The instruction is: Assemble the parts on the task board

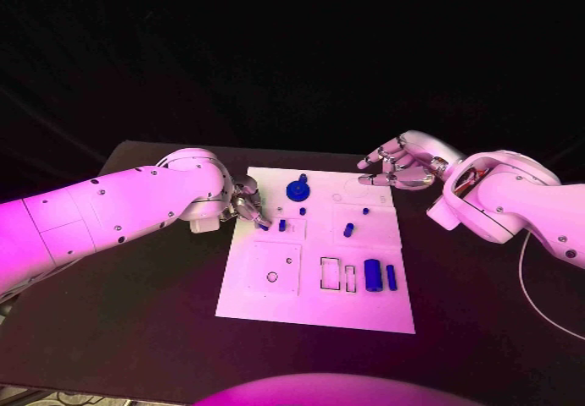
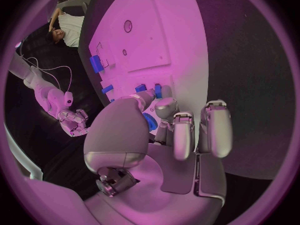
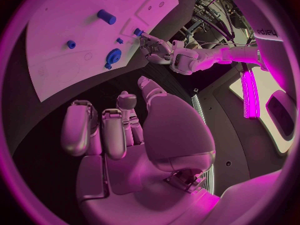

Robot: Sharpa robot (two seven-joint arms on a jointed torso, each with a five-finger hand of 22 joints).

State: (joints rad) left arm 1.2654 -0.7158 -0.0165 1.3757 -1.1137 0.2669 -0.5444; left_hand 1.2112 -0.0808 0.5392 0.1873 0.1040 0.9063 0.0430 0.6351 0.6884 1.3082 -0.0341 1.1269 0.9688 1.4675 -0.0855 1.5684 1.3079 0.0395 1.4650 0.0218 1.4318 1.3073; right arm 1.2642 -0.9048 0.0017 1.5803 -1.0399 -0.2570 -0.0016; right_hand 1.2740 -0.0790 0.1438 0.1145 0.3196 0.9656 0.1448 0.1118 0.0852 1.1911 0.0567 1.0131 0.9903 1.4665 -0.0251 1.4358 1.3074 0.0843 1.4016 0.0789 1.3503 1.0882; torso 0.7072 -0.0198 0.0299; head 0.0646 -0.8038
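The white task board (image 1: 317, 313) lies in the middle of the black table. A round blue knob (image 1: 298, 188) stands near its far edge. Two small blue parts (image 1: 265, 225) (image 1: 283, 225) stand side by side near the board's left edge. My left hand (image 1: 242, 207) is there with its fingertips right at the nearer one; the left wrist view shows both parts (image 2: 140, 88) just beyond the thumb, and I cannot tell if they touch. My right hand (image 1: 396, 167) hangs over the board's far right corner, fingers loosely bent and apart, holding nothing (image 3: 125, 135).
More blue parts sit on the board: three small ones (image 1: 349, 228) (image 1: 364, 210) mid-board and two longer blocks (image 1: 372, 275) (image 1: 391, 277) near rectangular outlines (image 1: 330, 272). A white cable (image 1: 527, 279) runs along the table's right side.
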